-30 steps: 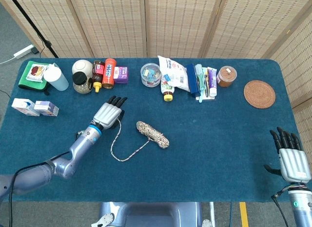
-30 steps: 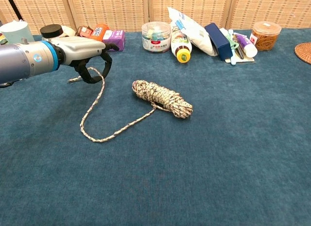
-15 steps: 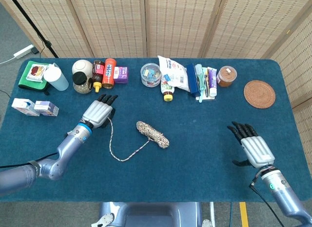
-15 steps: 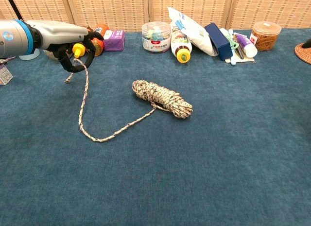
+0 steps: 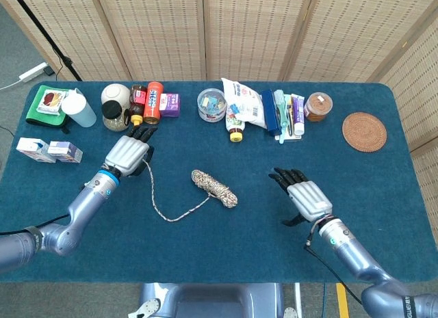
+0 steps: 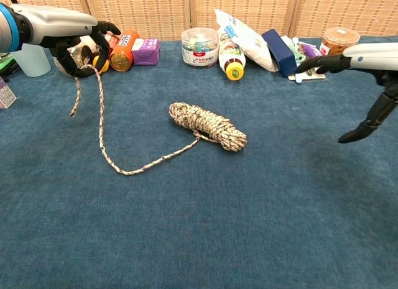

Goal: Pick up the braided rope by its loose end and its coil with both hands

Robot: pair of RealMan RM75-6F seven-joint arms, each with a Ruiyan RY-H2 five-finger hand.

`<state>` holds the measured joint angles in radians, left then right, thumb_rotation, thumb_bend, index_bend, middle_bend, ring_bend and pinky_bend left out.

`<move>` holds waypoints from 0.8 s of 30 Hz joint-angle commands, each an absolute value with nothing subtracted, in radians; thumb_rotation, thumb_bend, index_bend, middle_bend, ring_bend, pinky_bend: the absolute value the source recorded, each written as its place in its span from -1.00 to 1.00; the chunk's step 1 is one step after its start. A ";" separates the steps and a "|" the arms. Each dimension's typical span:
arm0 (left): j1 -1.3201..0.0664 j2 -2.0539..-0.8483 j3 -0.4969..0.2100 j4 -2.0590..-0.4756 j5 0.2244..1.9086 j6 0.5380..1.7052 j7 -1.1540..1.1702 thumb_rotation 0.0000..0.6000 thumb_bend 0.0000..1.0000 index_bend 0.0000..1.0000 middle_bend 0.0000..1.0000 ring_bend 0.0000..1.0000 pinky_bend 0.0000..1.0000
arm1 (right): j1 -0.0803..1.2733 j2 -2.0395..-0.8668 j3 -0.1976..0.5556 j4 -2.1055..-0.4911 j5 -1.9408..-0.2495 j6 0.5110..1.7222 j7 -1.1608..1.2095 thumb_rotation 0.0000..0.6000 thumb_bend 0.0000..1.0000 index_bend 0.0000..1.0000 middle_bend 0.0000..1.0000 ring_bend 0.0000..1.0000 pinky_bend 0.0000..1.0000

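The braided rope lies on the blue table, its coil near the middle. From the coil a loose strand curves left and rises off the cloth. My left hand holds that loose end raised near the jars, and a short tail dangles below the fingers. My right hand hovers to the right of the coil with fingers spread and nothing in it, a clear gap from the rope.
Along the back edge stand jars and bottles, a plastic tub, a snack bag, toothpaste boxes and a lidded cup. A woven coaster lies far right. Small cartons sit at left.
My left hand has lifted the loose end up and back to the left, pulling the strand straighter. My right hand has come in from the right edge toward the coil.
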<state>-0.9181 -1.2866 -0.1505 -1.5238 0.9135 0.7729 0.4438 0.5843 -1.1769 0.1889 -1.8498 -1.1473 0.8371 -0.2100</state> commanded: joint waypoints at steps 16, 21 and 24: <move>-0.900 -1.212 -0.144 -1.557 0.929 0.804 0.387 1.00 0.01 0.22 -1.00 -1.00 -1.00 | 0.786 -1.513 0.224 -1.750 -0.821 0.950 -0.457 1.00 -1.00 -1.00 -1.00 -1.00 -1.00; -0.893 -1.196 -0.146 -1.559 0.938 0.806 0.365 1.00 0.01 0.22 -1.00 -1.00 -1.00 | 0.821 -1.563 0.236 -1.727 -0.763 0.978 -0.499 1.00 -1.00 -1.00 -1.00 -1.00 -1.00; -0.889 -1.189 -0.146 -1.558 0.945 0.806 0.353 1.00 0.01 0.22 -1.00 -1.00 -1.00 | 0.839 -1.587 0.239 -1.717 -0.736 0.989 -0.520 1.00 -1.00 -1.00 -1.00 -1.00 -1.00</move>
<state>-0.8904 -1.1905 -0.1460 -1.5580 0.9440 0.8060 0.3543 0.8331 -1.5784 0.2363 -1.7226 -0.7439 0.9836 -0.5124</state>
